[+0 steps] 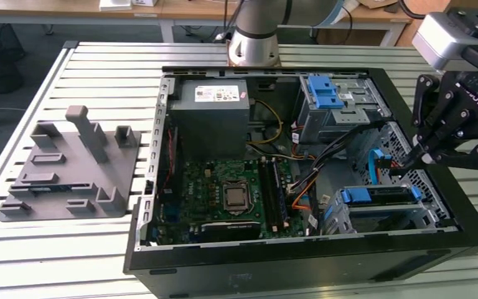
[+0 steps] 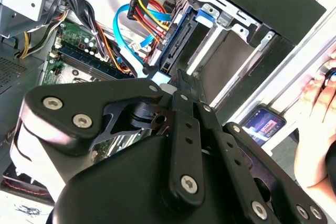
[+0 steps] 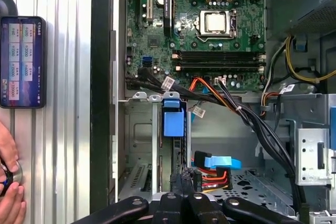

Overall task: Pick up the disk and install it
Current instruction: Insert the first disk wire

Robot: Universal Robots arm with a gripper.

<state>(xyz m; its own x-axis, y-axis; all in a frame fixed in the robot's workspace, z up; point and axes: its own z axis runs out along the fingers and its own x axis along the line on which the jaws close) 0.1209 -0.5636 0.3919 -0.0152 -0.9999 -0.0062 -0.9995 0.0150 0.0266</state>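
Note:
The disk (image 1: 378, 195), with its bright blue carrier bracket, sits in the grey drive cage at the near right corner of the open computer case (image 1: 305, 255). In the first wrist view the disk (image 3: 174, 121) stands edge-on in the cage slot, blue tab toward the motherboard. The second wrist view shows the disk's blue bracket (image 2: 181, 38) against the cage wall. My black gripper (image 1: 412, 161) hangs just above the cage at the exterior view's right. Its fingers are shut together with nothing between them, seen in both wrist views (image 3: 182, 181) (image 2: 172, 81).
A grey box with a white sticker (image 1: 214, 115) and a cage with a blue latch (image 1: 332, 98) stand at the case's far side. Cables (image 3: 215, 163) cross beside the disk. A grey fixture (image 1: 69, 168) lies at the left. A phone (image 3: 22, 61) and a person's hand (image 3: 8, 184) rest outside the case.

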